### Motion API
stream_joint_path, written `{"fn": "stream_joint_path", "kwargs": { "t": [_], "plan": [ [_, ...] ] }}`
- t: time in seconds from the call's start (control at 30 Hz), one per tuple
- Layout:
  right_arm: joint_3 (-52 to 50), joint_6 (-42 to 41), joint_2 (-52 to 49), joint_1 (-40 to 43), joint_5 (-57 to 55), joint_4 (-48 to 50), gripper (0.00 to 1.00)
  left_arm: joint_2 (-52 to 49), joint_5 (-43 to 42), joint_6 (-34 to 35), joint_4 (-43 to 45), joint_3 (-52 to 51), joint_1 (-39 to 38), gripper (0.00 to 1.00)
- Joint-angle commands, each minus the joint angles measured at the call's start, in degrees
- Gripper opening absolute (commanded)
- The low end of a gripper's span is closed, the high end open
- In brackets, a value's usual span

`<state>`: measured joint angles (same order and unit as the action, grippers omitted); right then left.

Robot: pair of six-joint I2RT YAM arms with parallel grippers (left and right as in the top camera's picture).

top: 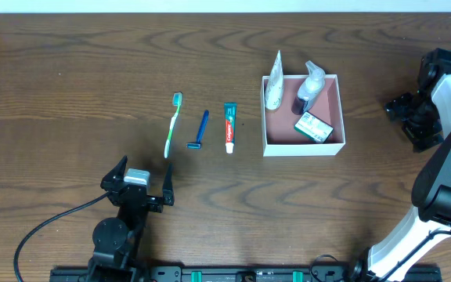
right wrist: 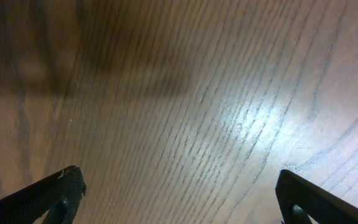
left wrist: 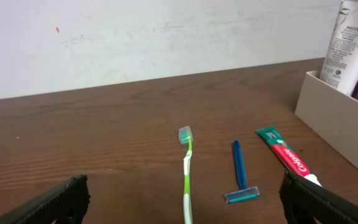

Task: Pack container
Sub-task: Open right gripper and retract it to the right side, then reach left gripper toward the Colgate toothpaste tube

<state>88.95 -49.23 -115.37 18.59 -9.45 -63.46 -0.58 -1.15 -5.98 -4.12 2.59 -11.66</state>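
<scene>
The container, a square white box with a dusty-pink inside, sits right of centre; its wall shows in the left wrist view. It holds a white tube, a spray bottle and a green-and-white packet. Left of it lie a toothpaste tube, a blue razor and a green toothbrush, also in the left wrist view as toothpaste, razor and toothbrush. My left gripper is open and empty, just short of the toothbrush. My right gripper is open and empty over bare wood, right of the container.
A black cable runs from the left gripper's wrist across the front left of the wooden table. The right arm stands along the right edge.
</scene>
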Motion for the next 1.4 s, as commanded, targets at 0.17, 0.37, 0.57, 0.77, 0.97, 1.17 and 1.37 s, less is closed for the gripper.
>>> {"fn": "stream_joint_path", "kwargs": {
  "t": [0.17, 0.37, 0.57, 0.77, 0.97, 1.17, 1.37],
  "plan": [
    [-0.3, -1.1, 0.9, 0.2, -0.4, 0.1, 0.99, 0.2, -13.8, 4.5, 6.5, -1.7, 0.3, 0.98],
    [-0.3, -1.1, 0.9, 0.2, -0.4, 0.1, 0.99, -8.0, -16.5, 6.3, 4.1, 7.7, 0.3, 0.98],
    [-0.3, -1.1, 0.9, 0.2, -0.4, 0.1, 0.99, -31.8, -40.3, -1.1, -5.3, 30.7, 0.3, 0.98],
    [-0.3, -1.1, 0.9, 0.2, -0.4, 0.1, 0.99, -50.0, -42.3, 1.3, -8.2, 42.5, 0.3, 0.98],
    [-0.3, -1.1, 0.9, 0.2, -0.4, 0.1, 0.99, -73.4, -30.5, 0.6, -37.9, 68.1, -0.6, 0.98],
    [-0.3, -1.1, 0.9, 0.2, -0.4, 0.1, 0.99, -85.9, -32.5, 2.9, -39.9, 75.9, -2.8, 0.98],
    [-0.3, -1.1, 0.9, 0.2, -0.4, 0.1, 0.99, -92.3, -6.3, 16.4, -38.4, 75.9, -7.1, 0.98]
  ]
}}
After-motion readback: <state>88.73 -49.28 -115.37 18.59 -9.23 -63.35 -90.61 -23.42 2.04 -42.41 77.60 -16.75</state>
